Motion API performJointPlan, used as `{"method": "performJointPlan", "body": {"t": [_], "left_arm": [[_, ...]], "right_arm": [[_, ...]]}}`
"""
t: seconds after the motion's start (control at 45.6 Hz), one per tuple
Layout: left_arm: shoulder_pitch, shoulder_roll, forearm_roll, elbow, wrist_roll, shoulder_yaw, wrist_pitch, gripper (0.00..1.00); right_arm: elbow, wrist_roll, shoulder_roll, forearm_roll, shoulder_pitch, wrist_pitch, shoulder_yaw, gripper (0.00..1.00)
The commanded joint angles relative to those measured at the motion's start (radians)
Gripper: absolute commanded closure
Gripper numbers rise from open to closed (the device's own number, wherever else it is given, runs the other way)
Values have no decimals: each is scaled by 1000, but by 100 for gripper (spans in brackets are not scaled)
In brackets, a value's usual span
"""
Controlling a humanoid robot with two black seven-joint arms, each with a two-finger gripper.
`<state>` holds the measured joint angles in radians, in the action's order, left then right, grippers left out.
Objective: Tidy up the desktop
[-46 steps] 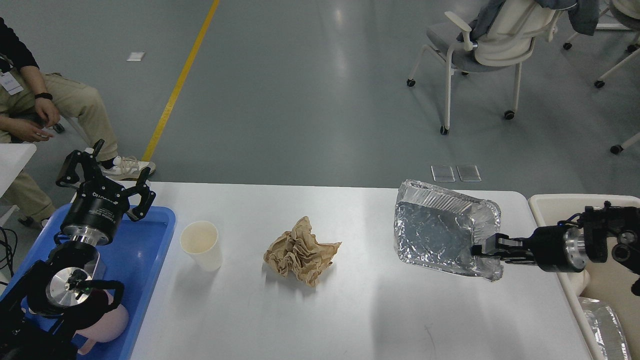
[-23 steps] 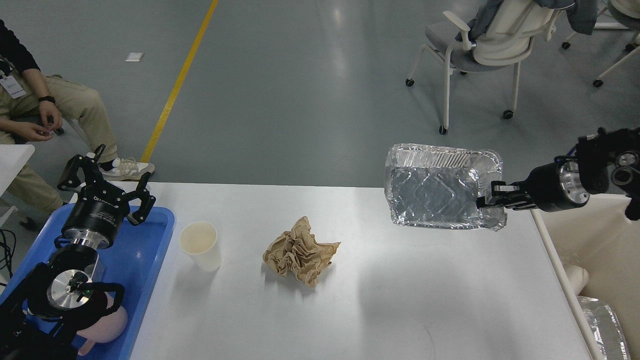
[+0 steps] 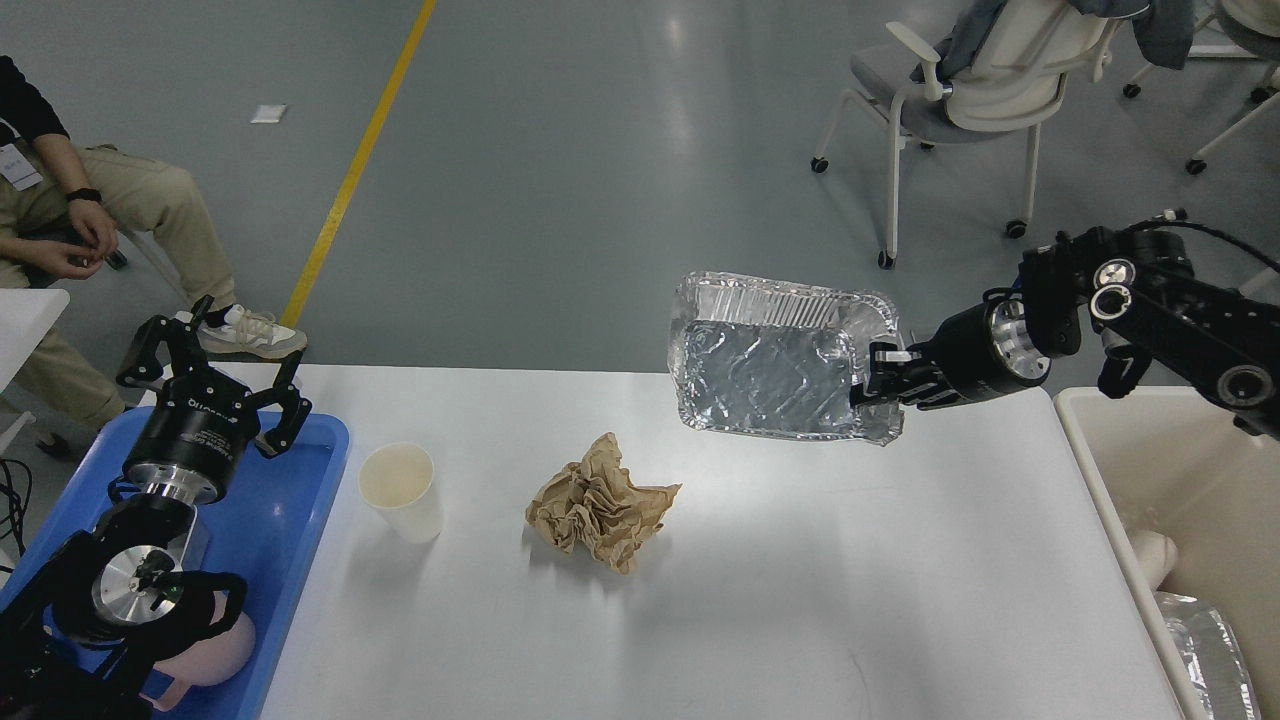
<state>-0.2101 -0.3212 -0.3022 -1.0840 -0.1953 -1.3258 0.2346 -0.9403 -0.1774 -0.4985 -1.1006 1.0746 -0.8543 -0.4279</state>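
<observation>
The white desktop (image 3: 760, 600) fills the lower middle of the head view. A silver foil tray (image 3: 775, 360) hangs tilted above the desktop's far edge, and my right gripper (image 3: 878, 385) is shut on its right rim. A crumpled brown paper ball (image 3: 600, 500) lies near the desktop's centre. Left of it stands an upright white paper cup (image 3: 402, 490). My left gripper (image 3: 215, 355) is open above the far end of the blue tray (image 3: 290, 520), holding nothing.
The blue tray holds a pink object (image 3: 205, 660) at its near end. A beige bin (image 3: 1190, 520) at the right edge contains another foil piece (image 3: 1210, 655). A seated person (image 3: 90, 230) is at far left; office chairs (image 3: 960, 90) stand beyond the table.
My right gripper has carried the foil tray up off the desktop and then leftward along the far edge. The left arm has barely moved.
</observation>
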Motion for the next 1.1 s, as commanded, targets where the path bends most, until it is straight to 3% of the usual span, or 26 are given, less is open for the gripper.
{"method": "performJointPlan", "body": {"t": [0.0,0.483,0.68,0.856,1.075], "left_arm": [[0,-6,0,1,-4,4,-17,3],[23,-94,-2,-4,16,22,-26,3],[28,-335,-8,-146,5,186,-26,3],[132,-527,-9,-332,11,209,-86,3],[279,-708,-64,-425,11,266,-135,3]], "right_arm": [[50,0,75,1,19,0,0,100],[109,3,132,-1,11,15,-3,100],[107,3,141,-1,13,18,-8,100],[107,3,138,-1,11,21,-8,100],[110,3,143,-1,11,32,-9,100]]}}
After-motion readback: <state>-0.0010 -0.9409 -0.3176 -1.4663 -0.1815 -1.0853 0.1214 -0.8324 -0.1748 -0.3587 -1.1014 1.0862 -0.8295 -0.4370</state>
